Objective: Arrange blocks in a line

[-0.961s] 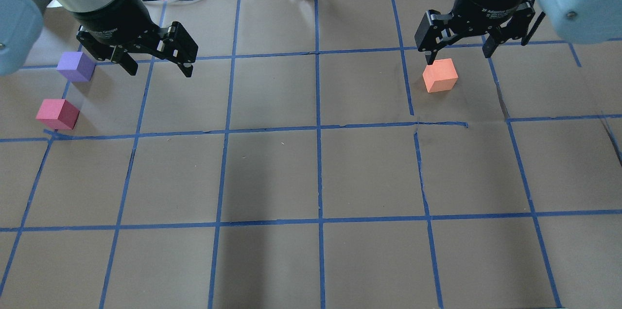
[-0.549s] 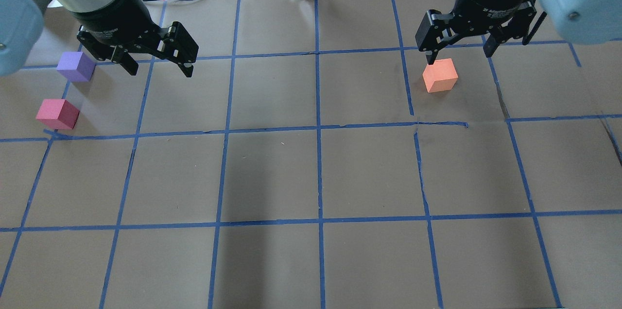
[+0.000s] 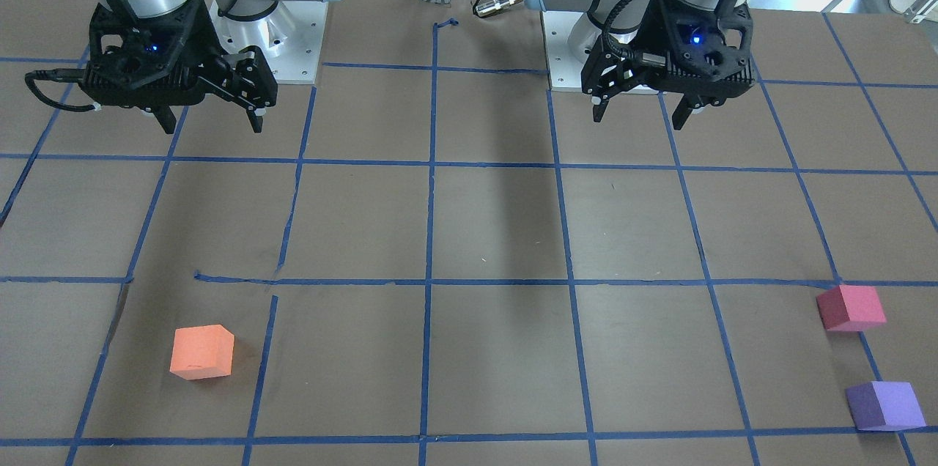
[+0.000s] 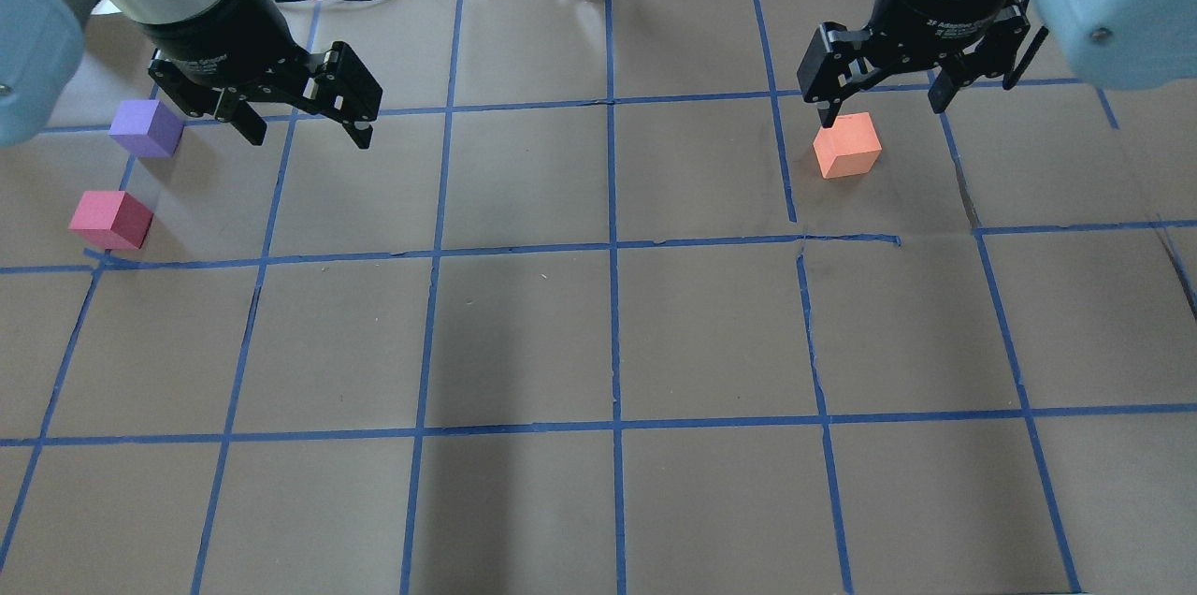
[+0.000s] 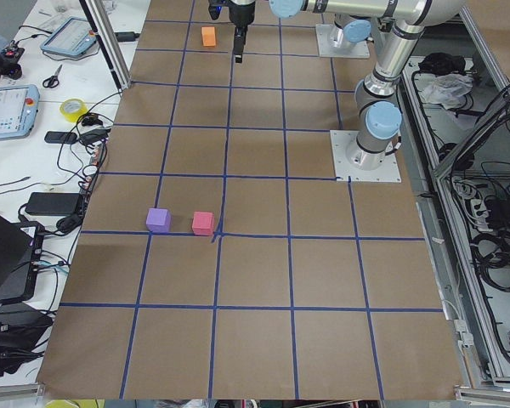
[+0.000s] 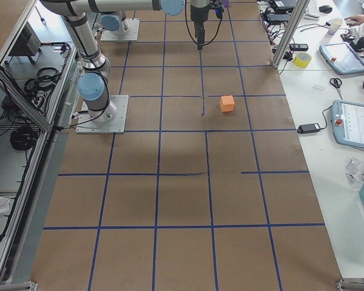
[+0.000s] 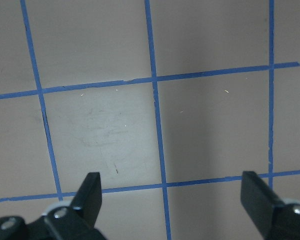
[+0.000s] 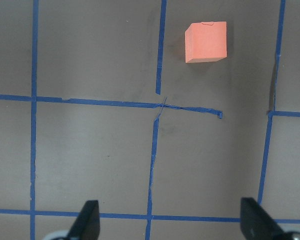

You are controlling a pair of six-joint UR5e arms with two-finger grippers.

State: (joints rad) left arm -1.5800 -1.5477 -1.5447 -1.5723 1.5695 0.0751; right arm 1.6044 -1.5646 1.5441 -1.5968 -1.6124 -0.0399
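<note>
Nothing has shifted this past second: left fingers [image 7: 91, 195] and right fingers [image 8: 87, 222] hang spread, empty. The purple block [image 4: 146, 128] sits just beside the pinkish-red block [image 4: 110, 220]; the orange block [image 4: 847, 146] lies well apart from it across the counter [image 4: 524, 333]. The line looks unstarted.

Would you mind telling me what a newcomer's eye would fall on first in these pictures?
Three bright cubes stand out against the brown table crossed by blue tape: the orange block alone on the robot's right side, and the pinkish-red block and the purple block close together, not touching, at the far left. Over the table, the left gripper and the right gripper hang open and empty.
</note>
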